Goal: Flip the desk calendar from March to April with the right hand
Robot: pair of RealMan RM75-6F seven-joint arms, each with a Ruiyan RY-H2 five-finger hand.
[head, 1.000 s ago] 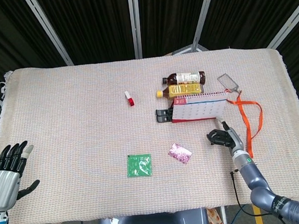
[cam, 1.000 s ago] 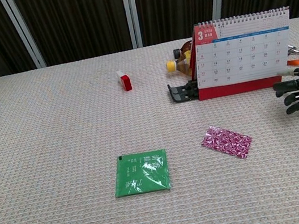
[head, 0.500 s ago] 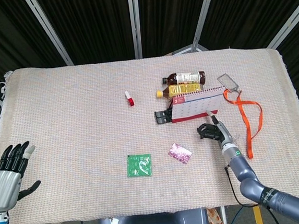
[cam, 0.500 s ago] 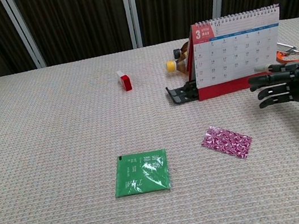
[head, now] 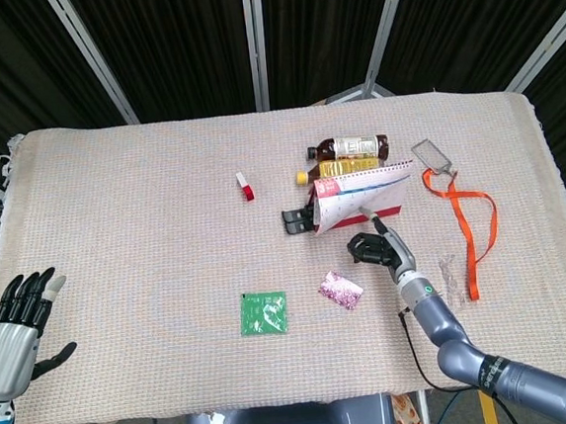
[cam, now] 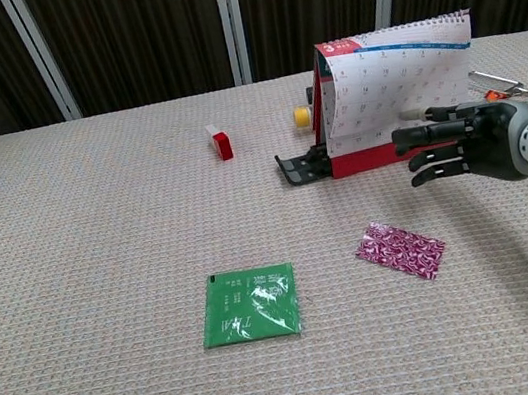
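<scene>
One page of the calendar (head: pixel 359 191), right of centre, bows outward where my right hand (cam: pixel 458 145) presses a finger against it for flipping. My left hand (head: pixel 15 325) idles spread, lower left.

desk calendar (cam: pixel 382 86) | "3" (top left corner, red header)

A table covered in a beige woven cloth (head: pixel 114 207) carries a small red-and-white block (head: pixel 246 186), a flat green packet (head: pixel 263 312), a shiny pink foil sachet (head: pixel 340 290), two plastic bottles lying down (head: pixel 349 148), a white spiral desk calendar (head: pixel 359 195), a black clip (head: pixel 297 221) and an orange lanyard (head: pixel 477 230).
</scene>
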